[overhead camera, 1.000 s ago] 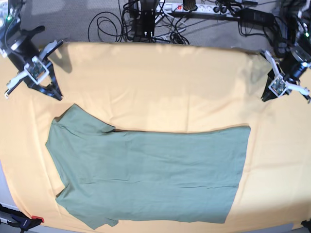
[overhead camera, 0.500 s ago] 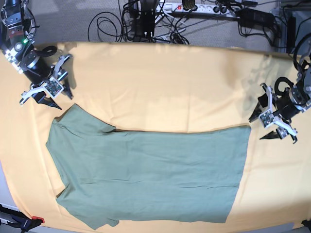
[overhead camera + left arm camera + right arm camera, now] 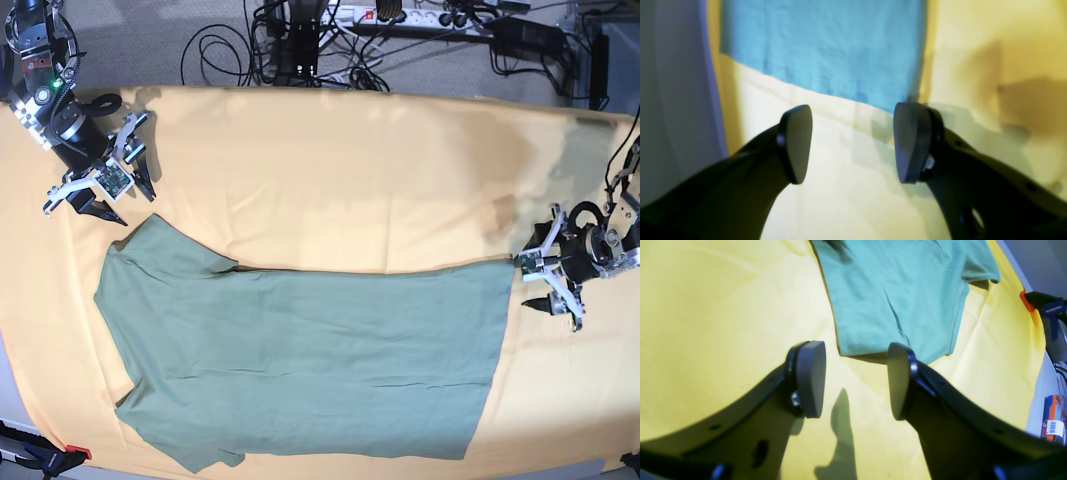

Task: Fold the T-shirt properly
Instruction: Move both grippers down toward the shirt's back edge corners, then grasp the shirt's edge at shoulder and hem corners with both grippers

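Note:
The sage-green T-shirt (image 3: 300, 350) lies flat on the yellow-orange cloth (image 3: 350, 170), sleeves to the left and hem to the right. My left gripper (image 3: 532, 280) is open and empty just off the shirt's upper hem corner. In the left wrist view the shirt (image 3: 826, 46) looks blue, and its corner lies just beyond my open gripper (image 3: 853, 143). My right gripper (image 3: 118, 200) is open and empty just above the upper sleeve. In the right wrist view the sleeve edge (image 3: 900, 293) lies just ahead of my open gripper (image 3: 855, 381).
Cables and a power strip (image 3: 330, 40) lie on the floor behind the table. A red-and-black clamp (image 3: 45, 458) grips the cloth at the front left corner, and it also shows in the right wrist view (image 3: 1040, 303). The cloth's front edge runs close below the shirt.
My left gripper has moved down and inward to the shirt's hem corner. My right gripper came toward the upper sleeve and has barely shifted in the last half second. The shirt has not moved.

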Robot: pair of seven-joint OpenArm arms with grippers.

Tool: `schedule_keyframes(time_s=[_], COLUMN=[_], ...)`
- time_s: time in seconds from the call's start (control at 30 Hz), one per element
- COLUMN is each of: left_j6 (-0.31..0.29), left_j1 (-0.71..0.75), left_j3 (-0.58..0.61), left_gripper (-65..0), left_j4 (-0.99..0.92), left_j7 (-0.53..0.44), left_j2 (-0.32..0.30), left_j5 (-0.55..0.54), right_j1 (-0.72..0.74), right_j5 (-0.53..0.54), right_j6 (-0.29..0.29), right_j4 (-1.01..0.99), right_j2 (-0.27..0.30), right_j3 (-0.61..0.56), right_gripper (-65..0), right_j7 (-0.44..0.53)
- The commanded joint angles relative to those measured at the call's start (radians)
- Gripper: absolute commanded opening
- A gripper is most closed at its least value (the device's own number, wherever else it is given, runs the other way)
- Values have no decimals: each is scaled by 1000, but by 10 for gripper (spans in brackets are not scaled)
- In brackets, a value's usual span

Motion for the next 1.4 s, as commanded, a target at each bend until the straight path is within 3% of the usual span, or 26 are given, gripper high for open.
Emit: schedule_keyframes(time_s=[0.0, 0.13, 0.47, 0.53, 0.67, 0.87, 0.93, 0.97, 1.07, 1.23, 1.37], left_j6=[16, 16, 16, 2, -44, -55, -55, -55, -55, -55, -55], left_j1=[-47, -111, -182, -182, -182, -190, -191, -191, -191, -191, -191], left_j3=[13, 89, 92, 92, 92, 92, 92, 92, 92, 92, 92], left_gripper=[-264, -264, -268, -345, -650, -650, -650, -650, -650, -650, -650], left_j4=[-15, -99, -229, -246, -256, -256, -256, -256, -256, -256, -256], left_j7=[-17, -16, -17, -16, -13, -11, -9, -8, 14, 29, 29], left_j2=[-5, 59, 191, 210, 225, 222, 221, 221, 219, 210, 192], left_j5=[1, 3, 3, 3, 2, 2, 1, -6, -51, -55, -68], right_j1=[6, 6, 22, 39, 133, 286, 311, 325, 367, 442, 481], right_j5=[8, 8, 8, 13, 53, 104, 115, 92, -52, -148, -157], right_j6=[-10, -11, -14, -14, 27, 203, 234, 232, 124, 17, -6], right_j4=[13, 13, 13, -4, -154, -340, -343, -343, -356, -417, -460], right_j2=[17, 17, 17, 17, 16, 21, 35, 43, 67, 71, 71], right_j3=[10, 10, 10, 10, 10, -3, -55, -94, -222, -343, -349], right_gripper=[-333, -333, -333, -333, -333, -332, -330, -330, -305, -286, -295], right_j7=[23, 23, 13, 13, 36, 45, 45, 44, 37, 3, -3])
